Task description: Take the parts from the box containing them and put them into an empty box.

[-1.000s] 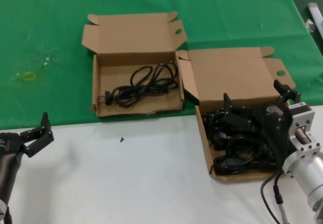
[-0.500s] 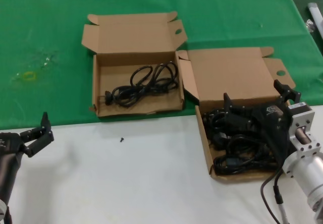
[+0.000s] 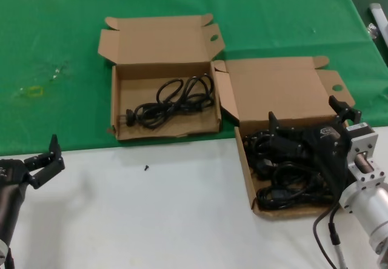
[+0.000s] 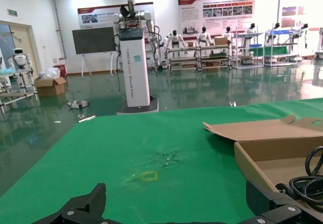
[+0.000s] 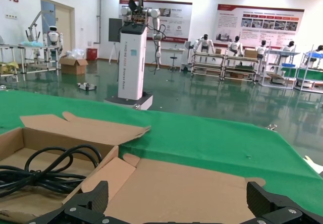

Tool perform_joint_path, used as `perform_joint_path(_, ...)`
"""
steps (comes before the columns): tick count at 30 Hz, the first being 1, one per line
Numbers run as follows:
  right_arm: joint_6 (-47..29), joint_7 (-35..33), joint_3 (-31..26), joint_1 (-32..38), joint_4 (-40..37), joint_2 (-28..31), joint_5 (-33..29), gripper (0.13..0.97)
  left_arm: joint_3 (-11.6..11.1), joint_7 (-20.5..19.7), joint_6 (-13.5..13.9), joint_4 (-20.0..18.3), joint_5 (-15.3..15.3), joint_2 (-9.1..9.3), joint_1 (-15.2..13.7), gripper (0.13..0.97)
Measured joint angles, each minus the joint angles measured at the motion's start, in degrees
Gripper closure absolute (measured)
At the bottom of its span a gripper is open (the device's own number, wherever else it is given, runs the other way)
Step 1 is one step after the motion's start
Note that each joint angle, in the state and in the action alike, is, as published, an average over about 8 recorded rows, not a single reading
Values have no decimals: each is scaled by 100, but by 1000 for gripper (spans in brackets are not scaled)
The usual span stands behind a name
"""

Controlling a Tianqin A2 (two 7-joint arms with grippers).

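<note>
- The right gripper (image 3: pixel 306 137) sits low over the full box (image 3: pixel 247 175) at about four o'clock in the head view, its fingers spread wide; in its wrist view both fingertips (image 5: pixel 98 193) stand far apart with nothing between them. Whether they touch the cords beneath, I cannot tell.
- Under and around it lies the pile of cords (image 3: pixel 285 187), a black tangle filling that box; its lid (image 3: pixel 279 90) lies folded back towards twelve o'clock.
- At about ten o'clock from that box stands the other box (image 3: pixel 167 129) on the green cloth (image 3: pixel 54 39), with one cord (image 3: pixel 170 99) already lying loosely coiled inside.
- The left gripper (image 3: pixel 45 163) waits at eight o'clock over the white table (image 3: pixel 151 220), also spread open and holding nothing, well apart from both boxes.
- My judgement: the job is barely begun. One cord is across, the heap remains, and the right gripper waits still above it, pointing forward.
</note>
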Motion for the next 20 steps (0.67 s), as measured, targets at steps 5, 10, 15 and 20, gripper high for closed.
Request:
perform_joint_path(5, 0, 0, 0, 0, 0, 0, 0, 129, 0, 0, 0, 0, 0, 0, 0, 132)
perform_joint_path(10, 0, 0, 0, 0, 0, 0, 0, 129, 0, 0, 0, 0, 0, 0, 0, 132)
perform_joint_path(15, 0, 0, 0, 0, 0, 0, 0, 129, 0, 0, 0, 0, 0, 0, 0, 132)
perform_joint_path(20, 0, 0, 0, 0, 0, 0, 0, 129, 0, 0, 0, 0, 0, 0, 0, 132)
